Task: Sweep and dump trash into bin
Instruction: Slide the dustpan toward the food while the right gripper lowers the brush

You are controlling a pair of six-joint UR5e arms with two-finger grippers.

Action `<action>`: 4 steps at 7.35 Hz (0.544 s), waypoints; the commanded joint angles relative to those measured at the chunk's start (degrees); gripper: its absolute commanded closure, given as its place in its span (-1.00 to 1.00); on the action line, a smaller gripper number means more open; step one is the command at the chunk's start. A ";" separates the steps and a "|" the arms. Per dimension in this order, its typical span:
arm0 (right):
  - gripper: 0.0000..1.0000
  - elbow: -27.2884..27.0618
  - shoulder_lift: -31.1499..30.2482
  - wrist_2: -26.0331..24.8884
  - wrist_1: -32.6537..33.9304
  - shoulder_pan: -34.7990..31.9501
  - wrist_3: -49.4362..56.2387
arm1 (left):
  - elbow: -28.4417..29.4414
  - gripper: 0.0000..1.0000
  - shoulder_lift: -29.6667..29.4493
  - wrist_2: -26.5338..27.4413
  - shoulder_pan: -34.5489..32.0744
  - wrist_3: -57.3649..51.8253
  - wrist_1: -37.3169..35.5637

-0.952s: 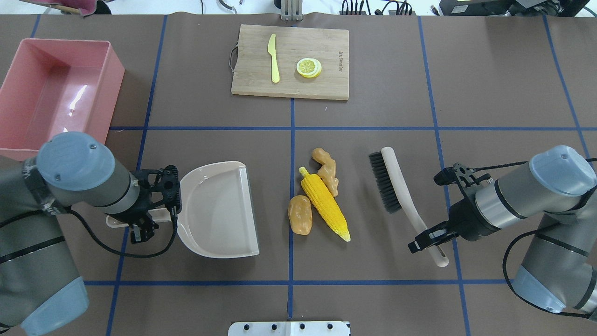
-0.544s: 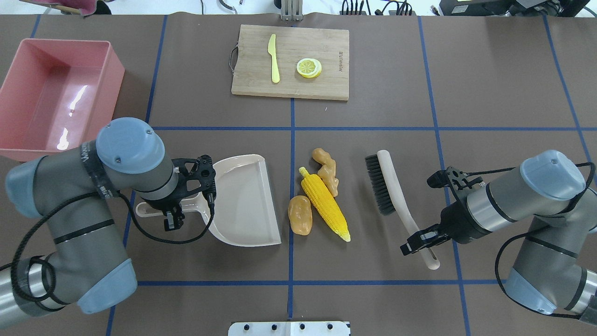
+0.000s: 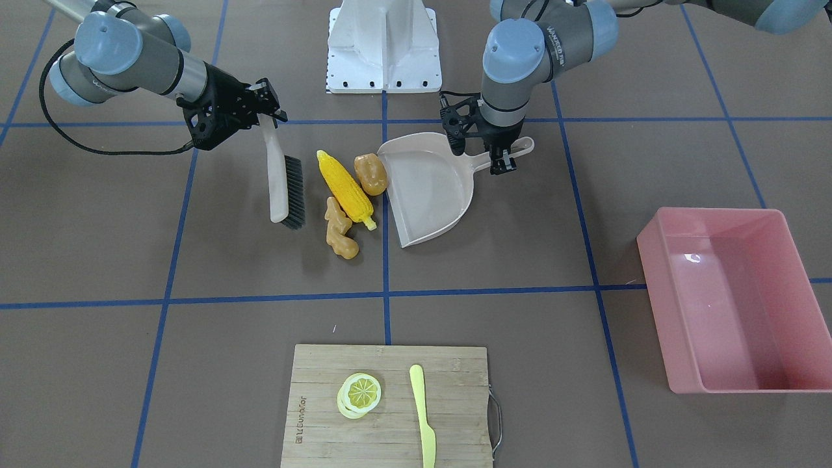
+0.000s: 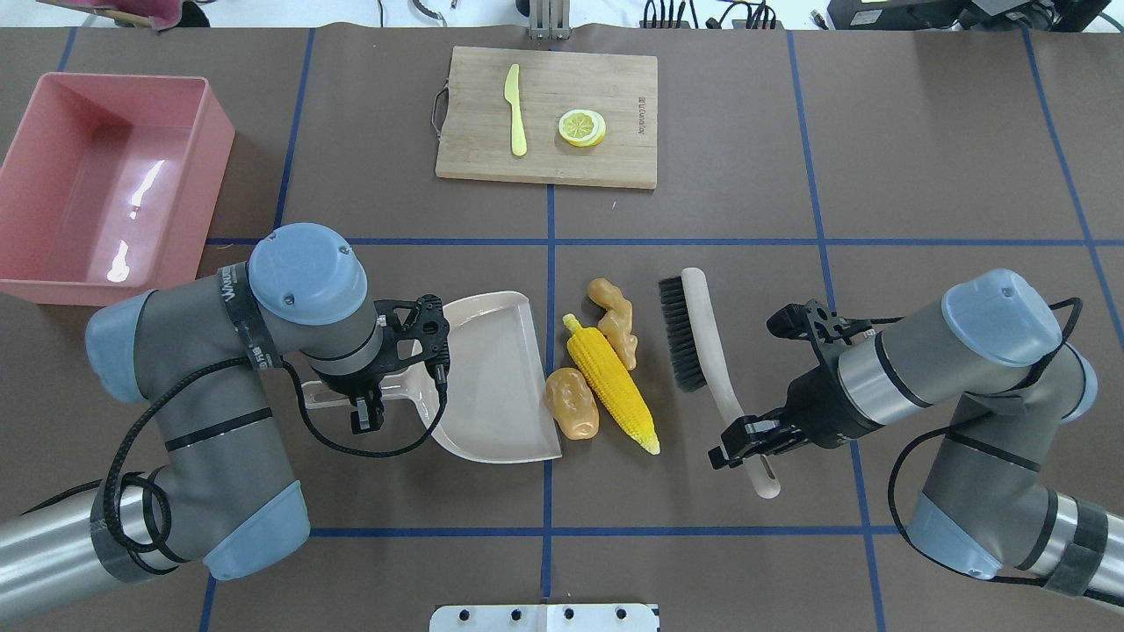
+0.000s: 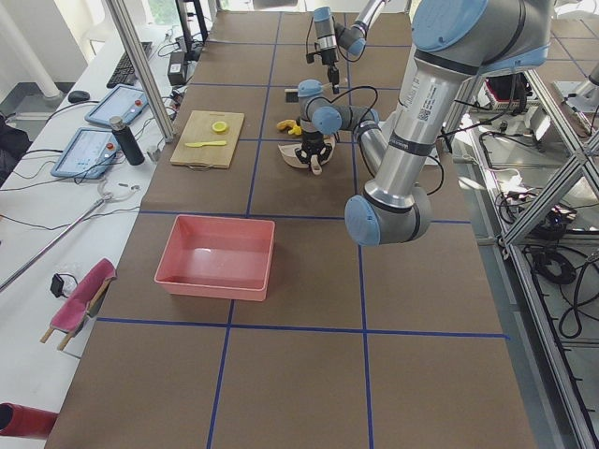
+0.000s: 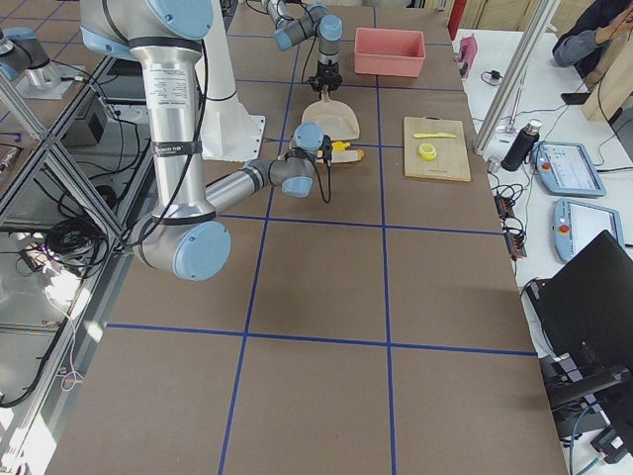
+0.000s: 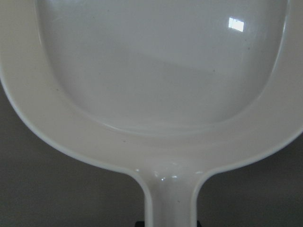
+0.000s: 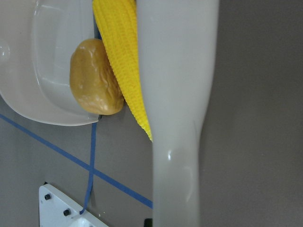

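Overhead exterior view: the left tool (image 4: 362, 408) is closed on the handle of the beige dustpan (image 4: 496, 386), which lies flat on the bench (image 4: 922, 158) with its open lip facing the trash. The right tool (image 4: 745, 441) is clamped on the handle end of the hand brush (image 4: 716, 373), whose bristles stand just beside the pile, on the side away from the pan. The brown potato (image 4: 572, 404) touches the lip, and the right wrist view suggests it overlaps the edge. The yellow corn cob (image 4: 610, 382) lies diagonally against the potato. The tan ginger root (image 4: 615, 320) touches the cob's far end. The pink bin (image 4: 97, 193) stands well apart at the bench's far left corner, with none of the trash in it. Assessment: the sweep is about to begin. The bristles cover only the far part of the pile, so a push there may pivot the cob and send its near tip past the pan's corner. The ginger sits level with the lip's far corner and could slip by. The rounded pieces could roll out on the carry if the pan tips forward.
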State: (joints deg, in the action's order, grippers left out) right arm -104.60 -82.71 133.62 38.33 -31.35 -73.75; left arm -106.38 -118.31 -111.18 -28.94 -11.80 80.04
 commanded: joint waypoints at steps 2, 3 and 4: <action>1.00 1.67 0.70 0.24 0.08 2.60 -0.43 | 0.21 1.00 -0.34 0.00 1.25 0.11 0.03; 1.00 3.07 0.70 0.85 0.08 2.87 -0.26 | 0.21 1.00 -0.34 0.00 1.25 0.11 0.20; 1.00 3.52 0.70 1.11 -0.01 3.13 -0.35 | 0.21 1.00 -0.34 0.00 1.25 0.11 0.29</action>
State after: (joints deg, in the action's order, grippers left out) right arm -101.97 -82.03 134.32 38.39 -28.66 -74.08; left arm -106.21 -118.64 -111.18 -27.76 -11.69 80.21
